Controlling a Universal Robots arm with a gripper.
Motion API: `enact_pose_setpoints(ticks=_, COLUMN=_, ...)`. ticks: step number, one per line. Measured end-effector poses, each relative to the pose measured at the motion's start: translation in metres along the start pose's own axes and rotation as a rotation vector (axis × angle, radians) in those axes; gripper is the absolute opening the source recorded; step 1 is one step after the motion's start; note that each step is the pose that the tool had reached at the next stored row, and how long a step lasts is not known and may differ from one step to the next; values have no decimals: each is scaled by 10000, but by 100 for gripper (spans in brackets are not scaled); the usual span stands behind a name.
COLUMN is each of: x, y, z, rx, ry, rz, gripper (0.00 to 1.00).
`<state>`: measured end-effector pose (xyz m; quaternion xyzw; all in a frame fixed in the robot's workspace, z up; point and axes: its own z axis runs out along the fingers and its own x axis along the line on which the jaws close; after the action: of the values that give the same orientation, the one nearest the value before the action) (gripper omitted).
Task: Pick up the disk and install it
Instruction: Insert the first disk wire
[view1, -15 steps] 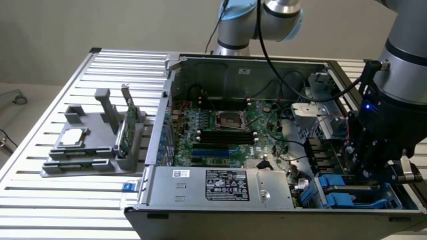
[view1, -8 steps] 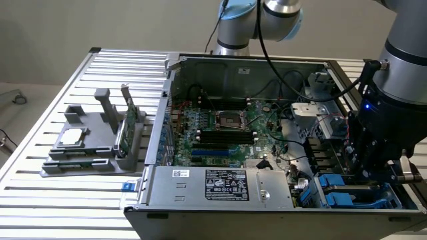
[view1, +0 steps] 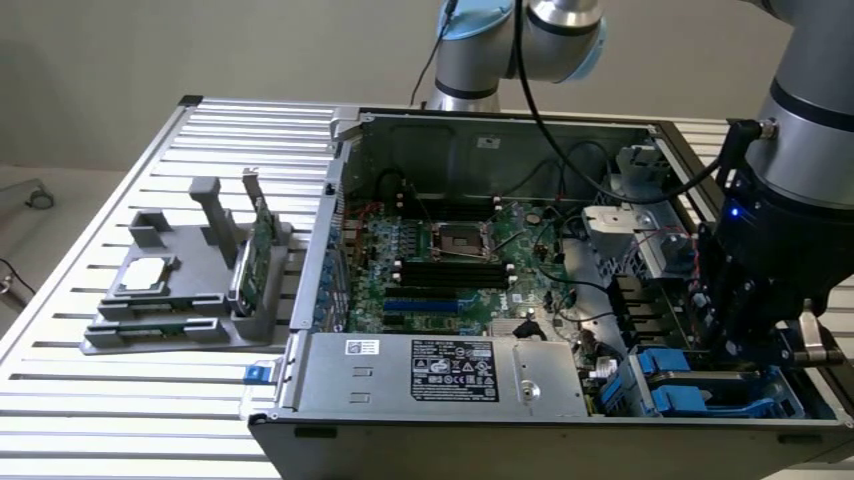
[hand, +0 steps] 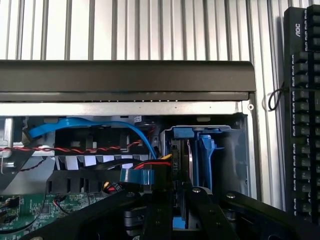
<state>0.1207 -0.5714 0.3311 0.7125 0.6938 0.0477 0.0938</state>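
The gripper (hand: 178, 202) clasped the disk (hand: 202, 152) on edge — its long axis pointing straight ahead into the drive bay (hand: 240, 150), at the exterior view's right

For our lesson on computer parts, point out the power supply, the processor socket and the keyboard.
power supply (view1: 454, 370), exterior view, its black label.
processor socket (view1: 451, 241), exterior view, its centre.
keyboard (hand: 302, 125), wrist view, its rows of keys.

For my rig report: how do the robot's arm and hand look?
The arm has silver-grey round segments and a light blue joint cap. A black cable hangs from it. Its black wrist carries a small blue light. The hand is black, built of flat bars with round screws.
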Motion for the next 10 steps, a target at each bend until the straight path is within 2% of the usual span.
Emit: enact_pose_setpoints(ticks=10, x=2, y=4, z=14, rx=10, ry=-48, rz=179, gripper=17)
